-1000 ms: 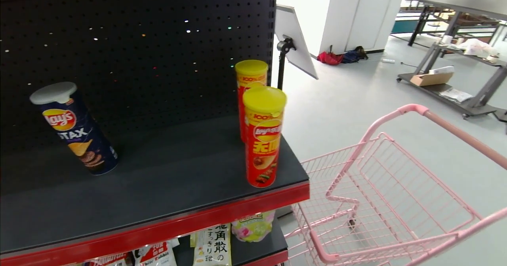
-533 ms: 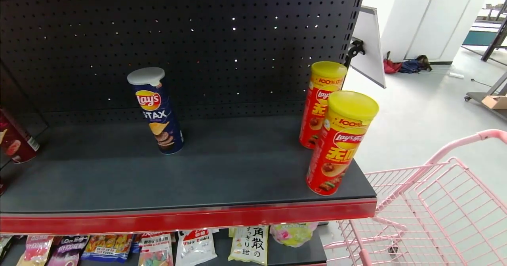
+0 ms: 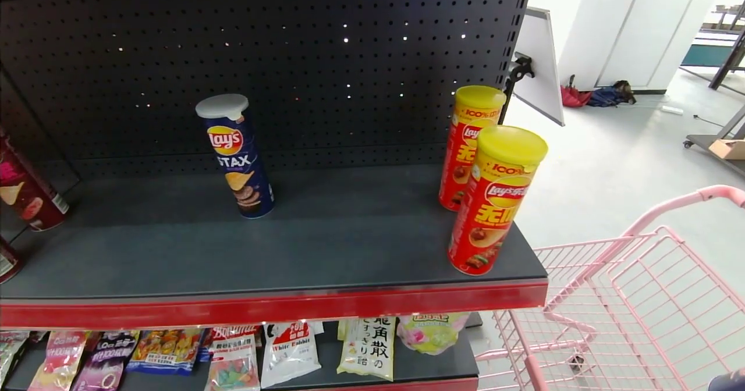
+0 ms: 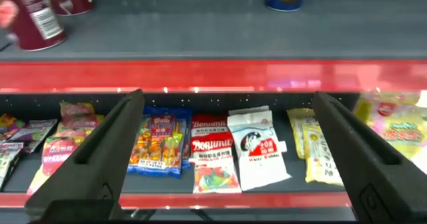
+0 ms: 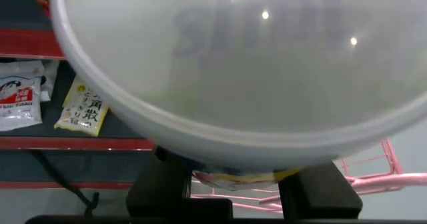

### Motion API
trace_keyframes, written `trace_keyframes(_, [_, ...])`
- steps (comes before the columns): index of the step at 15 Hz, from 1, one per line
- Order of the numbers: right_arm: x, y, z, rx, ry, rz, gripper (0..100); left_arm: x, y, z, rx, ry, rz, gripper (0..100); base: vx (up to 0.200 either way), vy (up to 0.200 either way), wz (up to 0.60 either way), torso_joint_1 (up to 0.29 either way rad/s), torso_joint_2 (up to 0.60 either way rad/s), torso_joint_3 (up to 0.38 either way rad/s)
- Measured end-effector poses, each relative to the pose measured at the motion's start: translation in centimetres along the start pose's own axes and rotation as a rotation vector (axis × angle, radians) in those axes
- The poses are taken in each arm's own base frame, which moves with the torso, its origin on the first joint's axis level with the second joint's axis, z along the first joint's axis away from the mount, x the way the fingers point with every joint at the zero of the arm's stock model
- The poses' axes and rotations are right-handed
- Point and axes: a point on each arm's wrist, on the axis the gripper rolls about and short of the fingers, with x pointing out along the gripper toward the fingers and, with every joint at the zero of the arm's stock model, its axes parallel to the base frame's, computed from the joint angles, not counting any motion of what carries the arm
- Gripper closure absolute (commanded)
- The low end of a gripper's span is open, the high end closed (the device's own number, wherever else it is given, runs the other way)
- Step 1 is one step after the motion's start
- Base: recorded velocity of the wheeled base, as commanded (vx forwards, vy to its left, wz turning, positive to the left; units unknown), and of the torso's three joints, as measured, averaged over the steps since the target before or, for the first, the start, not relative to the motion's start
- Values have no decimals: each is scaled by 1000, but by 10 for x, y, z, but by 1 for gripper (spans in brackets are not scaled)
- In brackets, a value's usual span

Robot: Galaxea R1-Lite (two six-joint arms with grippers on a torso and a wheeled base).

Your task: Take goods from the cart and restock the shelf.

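Note:
On the dark shelf board (image 3: 326, 240) stand a blue chip can with a white lid (image 3: 238, 158) and two red cans with yellow lids, one at the front right corner (image 3: 492, 205) and one behind it (image 3: 468, 141). The pink cart (image 3: 640, 298) stands to the right of the shelf. My left gripper (image 4: 227, 97) is open with nothing between its fingers, level with the red shelf edge (image 4: 213, 74) and facing the lower shelf. My right gripper (image 5: 240, 177) is shut on a can whose pale translucent lid (image 5: 253, 71) blocks most of that wrist view.
Dark red cans (image 3: 26, 199) stand at the shelf's left end. Several snack bags (image 3: 291, 356) lie on the lower shelf. A black pegboard (image 3: 291, 59) backs the shelf. The board between the blue can and the red cans is bare. A white panel on a stand (image 3: 538, 59) is behind the shelf's right end.
The head camera has swung left, from the cart to facing the shelf. The cans on the shelf have not moved.

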Motion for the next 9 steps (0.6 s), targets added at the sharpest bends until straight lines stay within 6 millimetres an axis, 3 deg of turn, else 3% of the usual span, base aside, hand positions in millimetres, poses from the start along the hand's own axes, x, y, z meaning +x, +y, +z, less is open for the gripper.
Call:
trace_keyframes(2, [-1,0,-3,2,-6,1,100,0,0,0,0,0,0,0,0,0,0,0,0,0])
trace_keyframes(9, [-3,0,-5,6,-20,15,100,0,0,0,0,-1,-1,0,0,200,0,7,2,-1])
